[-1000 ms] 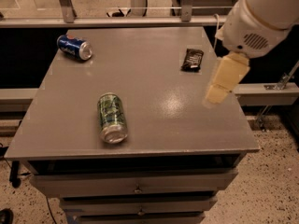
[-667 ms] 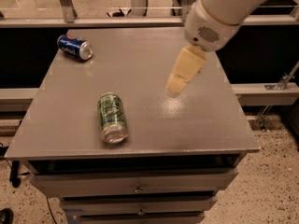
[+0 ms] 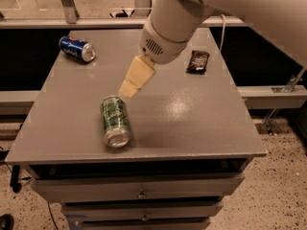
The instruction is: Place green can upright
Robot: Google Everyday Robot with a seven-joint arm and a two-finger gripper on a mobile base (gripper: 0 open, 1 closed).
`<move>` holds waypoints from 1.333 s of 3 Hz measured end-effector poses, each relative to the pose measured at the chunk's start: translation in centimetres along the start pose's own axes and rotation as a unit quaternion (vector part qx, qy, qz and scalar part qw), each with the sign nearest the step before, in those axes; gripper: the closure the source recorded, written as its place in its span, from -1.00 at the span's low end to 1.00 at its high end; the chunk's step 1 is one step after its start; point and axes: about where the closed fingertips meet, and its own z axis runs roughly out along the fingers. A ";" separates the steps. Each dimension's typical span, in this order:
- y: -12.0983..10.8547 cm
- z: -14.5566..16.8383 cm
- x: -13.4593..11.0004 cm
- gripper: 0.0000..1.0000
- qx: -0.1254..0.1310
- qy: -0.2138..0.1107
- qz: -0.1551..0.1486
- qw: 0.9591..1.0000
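Note:
The green can (image 3: 115, 120) lies on its side on the grey table (image 3: 192, 123), at the front left, with its silver end toward the table's front edge. My gripper (image 3: 129, 86) hangs from the white arm that comes in from the upper right. Its cream-coloured tip is just above and behind the can's far end, a small gap away from it. Nothing is seen in the gripper.
A blue can (image 3: 76, 49) lies on its side at the table's back left corner. A dark snack packet (image 3: 197, 61) lies at the back right. The table has drawers below its front edge. A railing stands behind the table.
The arm has swung from the table's right side leftward, and the gripper is now just behind the green can. Neither can has moved.

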 end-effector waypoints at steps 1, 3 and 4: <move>0.1 0.0 0.0 -1.00 0.001 -0.001 0.045 0.999; 3.0 -0.1 -0.9 -1.00 0.000 0.006 0.057 0.998; 6.7 0.7 -3.2 -1.00 0.017 0.021 0.068 0.997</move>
